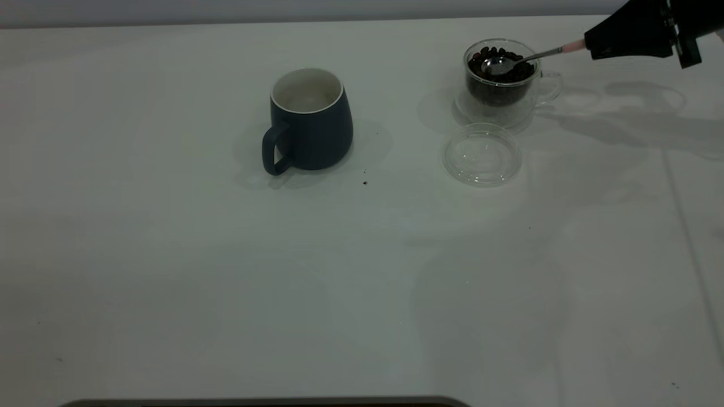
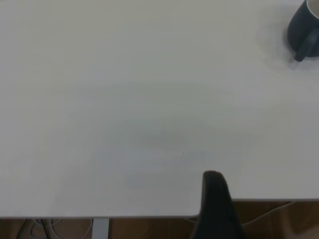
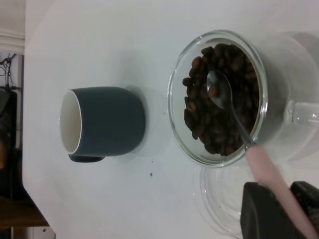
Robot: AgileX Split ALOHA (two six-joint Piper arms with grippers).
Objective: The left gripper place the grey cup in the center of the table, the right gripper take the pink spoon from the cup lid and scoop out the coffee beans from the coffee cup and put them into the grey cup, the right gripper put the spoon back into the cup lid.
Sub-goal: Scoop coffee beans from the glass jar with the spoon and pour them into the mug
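The right gripper (image 1: 591, 46) pinches the pink spoon (image 1: 529, 56) by its handle so its bowl rests among the coffee beans (image 3: 219, 99), ready to scoop toward the grey cup (image 1: 308, 118) mid-desk

The right hand (image 1: 588, 45) is cut off at the exterior view's 2 o'clock corner, its grip hiding most of the pink spoon's (image 1: 529, 56) handle. The left wrist view clips the grey cup (image 2: 303, 32) at 2 o'clock.
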